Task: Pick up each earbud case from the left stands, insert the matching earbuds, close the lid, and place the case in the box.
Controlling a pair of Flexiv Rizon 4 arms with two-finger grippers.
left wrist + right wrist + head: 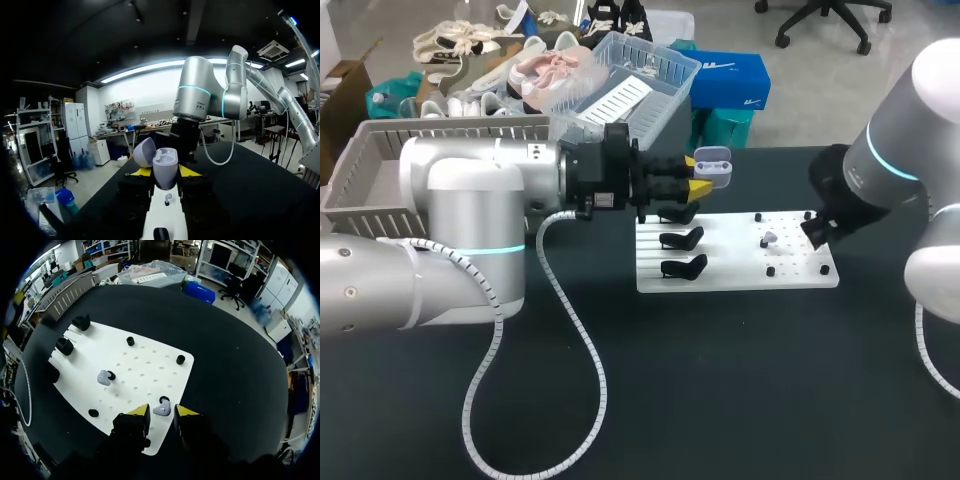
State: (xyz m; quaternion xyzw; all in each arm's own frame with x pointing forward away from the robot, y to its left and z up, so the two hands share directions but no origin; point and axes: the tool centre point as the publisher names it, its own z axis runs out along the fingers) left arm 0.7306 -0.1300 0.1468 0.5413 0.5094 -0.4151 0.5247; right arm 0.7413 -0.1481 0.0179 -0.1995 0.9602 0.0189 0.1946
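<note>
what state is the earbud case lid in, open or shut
Open. The earbud case, held in the left gripper, has its lid swung back to one side, leaving its inside bare.

head: bright, even | left wrist: dim | shadows: soft

A white board (142,362) lies on the black table (230,365). One pale earbud (162,409) sits at the board's edge, touching a black peg (163,400), between the gripper's (162,412) parted yellow tips; it seems to touch neither tip, though the gap is hard to judge. A second earbud (104,378) lies near the board's middle. Three black stands (64,346) line one end of the board.
</note>
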